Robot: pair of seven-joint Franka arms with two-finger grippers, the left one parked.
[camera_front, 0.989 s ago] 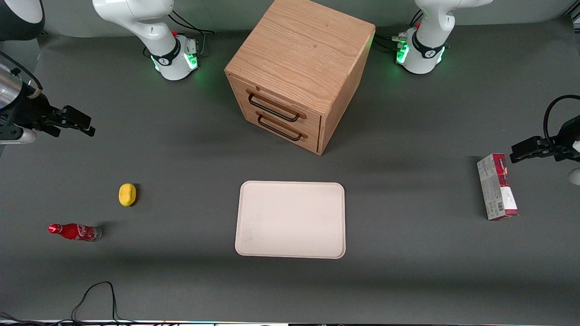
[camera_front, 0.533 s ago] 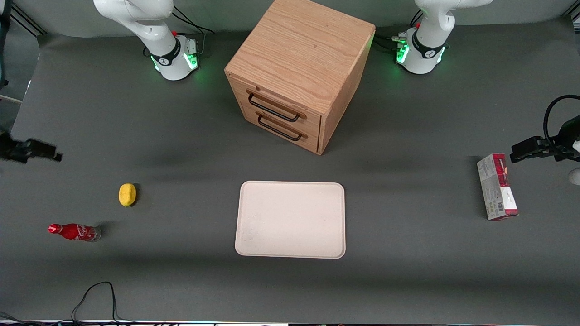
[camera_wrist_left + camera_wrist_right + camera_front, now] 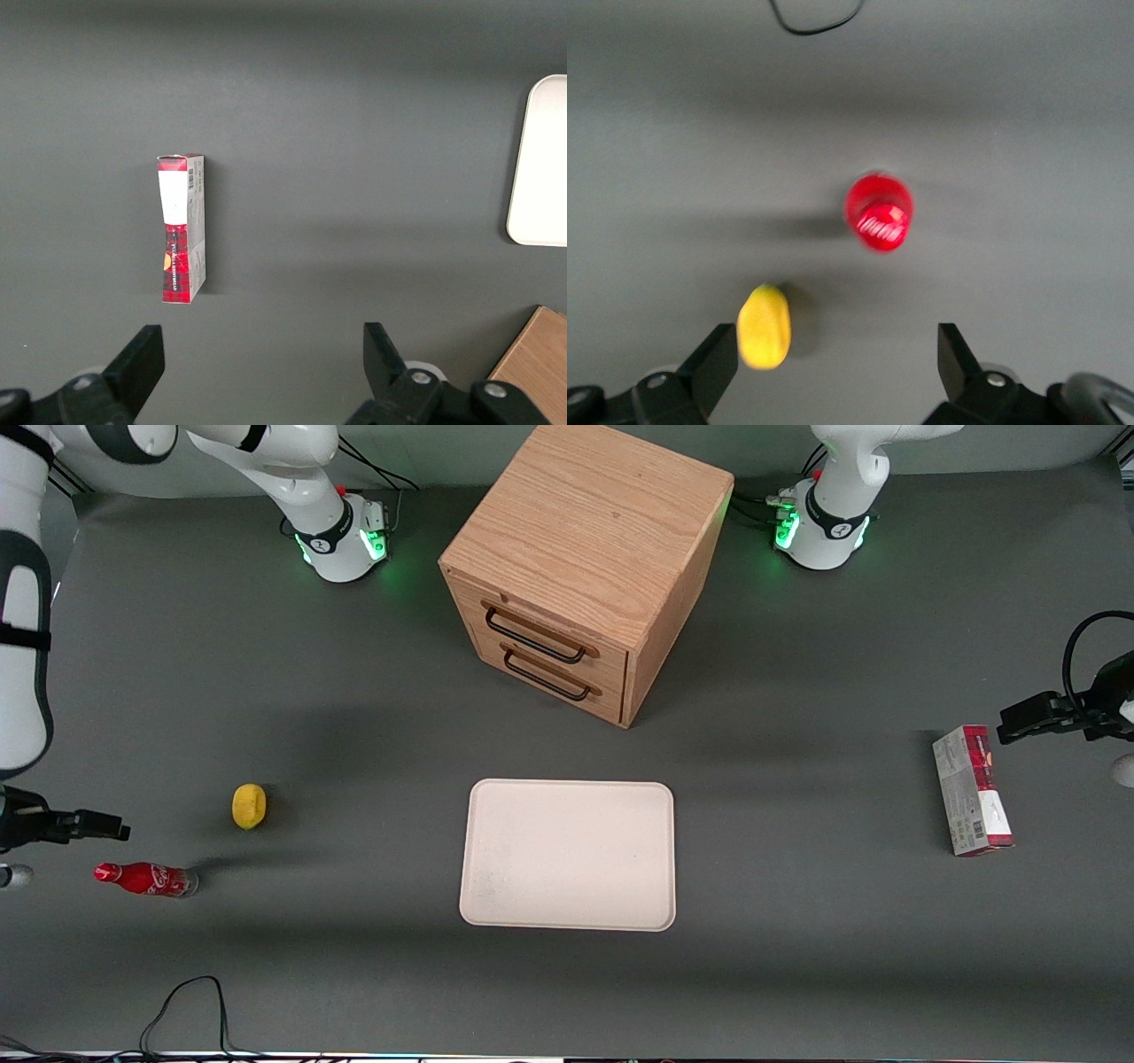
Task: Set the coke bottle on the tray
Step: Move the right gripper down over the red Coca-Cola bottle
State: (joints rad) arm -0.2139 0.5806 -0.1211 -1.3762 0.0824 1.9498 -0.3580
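While the coke bottle point(image 3: 146, 879) stands on the desk point(image 3: 354, 974), well apart from the tray point(image 3: 569, 855) toward the working arm's end, the end effector point(image 3: 89, 825) hovers above it, fingers spread and empty.

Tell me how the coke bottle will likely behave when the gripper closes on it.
The coke bottle stands upright on a narrow base, tall for its width, so a glancing touch would probably tip it. Round-bodied, it would likely roll once down. Its smooth surface may slip between the fingers. The gripper hangs open above the table, near the bottle.
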